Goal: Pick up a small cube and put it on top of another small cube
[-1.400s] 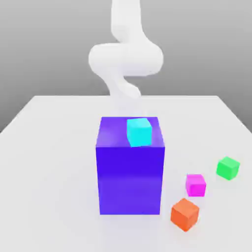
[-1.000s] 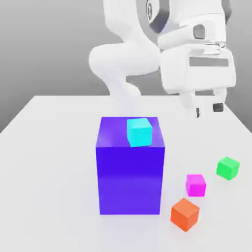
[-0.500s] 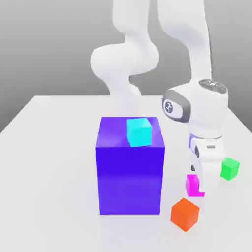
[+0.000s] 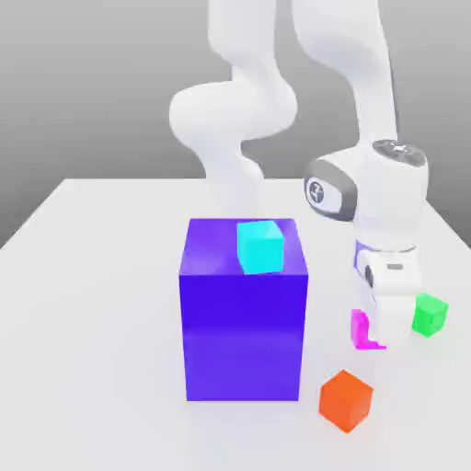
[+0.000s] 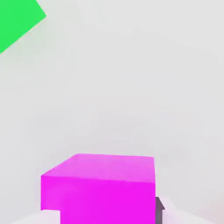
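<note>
Since half a second back our wrist has lifted a touch, and the magenta cube [image 4: 361,329] has risen with it, so we read our claw [image 4: 379,337] as pinching that cube between its fingers. Through the hand view the magenta cube [image 5: 99,188] sits right in the grip, a dark fingertip [image 5: 159,209] pressed to one side of it, with bare table [image 5: 131,87] and the green cube beyond.

We judge the lift just begun, and most of the trouble lies ahead of us. Just beside our claw, toward the exterior view's right, stands the green cube [image 4: 429,315], near enough that a careless swing could knock it. Below and nearer the camera is the orange cube [image 4: 346,400], which a low carry might clip. Well off toward the exterior view's left rises the big blue-violet block [image 4: 244,313] with the cyan cube [image 4: 259,246] on top; a level sweep that way would strike its wall.

Whichever small cube we choose as the base, it offers little room, so a slight offset or tilt on release could let our load slide off, or shove the base away
</note>
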